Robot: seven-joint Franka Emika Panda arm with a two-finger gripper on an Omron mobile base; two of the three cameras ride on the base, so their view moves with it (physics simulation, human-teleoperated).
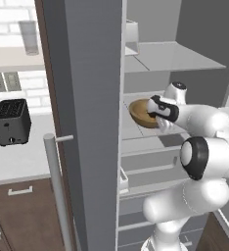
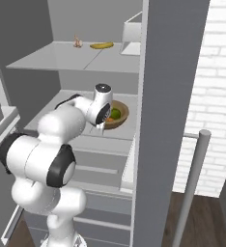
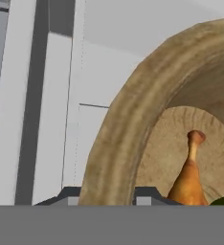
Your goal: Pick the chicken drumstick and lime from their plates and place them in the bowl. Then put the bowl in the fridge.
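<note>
the fridge (image 1: 87, 98) stands open, its door handle (image 1: 57, 188) in the foreground. the arm reaches inside to the middle shelf (image 2: 81, 132). the gripper (image 3: 106, 194) is clamped on the near rim of the bowl (image 2: 119, 115), one fingertip on each side of the wall. the bowl appears to sit on the shelf, though contact underneath is hard to judge. inside it lie the chicken drumstick (image 3: 188, 179), bone end up in the hand view, and the lime (image 2: 115, 114) beside it. a banana (image 2: 101, 45) lies on the upper shelf. a toaster (image 1: 11, 121) sits on the counter left of the fridge.
</note>
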